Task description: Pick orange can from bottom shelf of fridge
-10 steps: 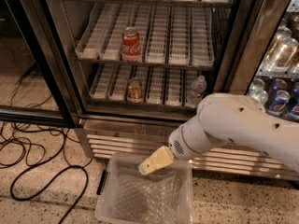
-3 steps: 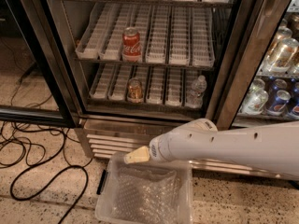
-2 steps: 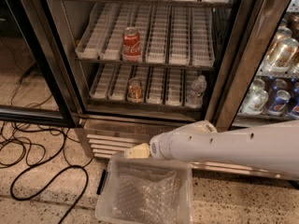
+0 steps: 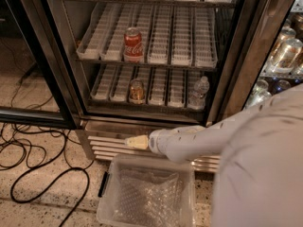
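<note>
I work from a single view. It sits high, behind my arm, tilted steeply down and facing the fridge at 12 o'clock. It is near enough that only the lower racks fit, with the bottom shelf just above centre. The arm enters from 4 o'clock and fills that corner. The gripper sits just left of centre, before the fridge's base, with the bin at 6 o'clock.

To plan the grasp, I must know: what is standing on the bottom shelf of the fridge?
The bottom shelf holds the orange can and, further right, a clear water bottle. Lane parts behind them are covered. The hand is lower, before the louvred base.
</note>
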Controlling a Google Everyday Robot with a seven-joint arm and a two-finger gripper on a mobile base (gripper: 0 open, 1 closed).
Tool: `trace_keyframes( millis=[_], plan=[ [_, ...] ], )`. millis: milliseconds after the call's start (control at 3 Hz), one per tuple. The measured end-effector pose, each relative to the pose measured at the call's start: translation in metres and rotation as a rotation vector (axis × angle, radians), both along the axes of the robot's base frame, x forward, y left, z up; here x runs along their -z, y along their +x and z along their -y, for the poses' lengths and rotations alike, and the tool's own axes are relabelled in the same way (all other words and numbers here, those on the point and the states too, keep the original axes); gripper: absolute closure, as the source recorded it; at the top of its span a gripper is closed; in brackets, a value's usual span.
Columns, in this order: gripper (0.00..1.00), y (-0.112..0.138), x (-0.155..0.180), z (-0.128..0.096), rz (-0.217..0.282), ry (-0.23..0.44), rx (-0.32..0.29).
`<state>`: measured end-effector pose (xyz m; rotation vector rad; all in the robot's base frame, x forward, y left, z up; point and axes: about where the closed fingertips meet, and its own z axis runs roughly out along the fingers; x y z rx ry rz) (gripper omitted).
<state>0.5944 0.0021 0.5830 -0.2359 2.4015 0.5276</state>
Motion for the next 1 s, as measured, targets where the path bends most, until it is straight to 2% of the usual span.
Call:
trace_keyframes(
  millis=[333,667,1000],
  plan=[
    [0.0,0.0238,-0.0151,-0.0041,0.06,0.027,0.049],
    [0.0,0.0238,-0.0151,-0.0042,0.06,0.027,0.049],
    [0.0,0.0257,-0.0067,-0.0139,0.071,0.079,0.048]
  ],
)
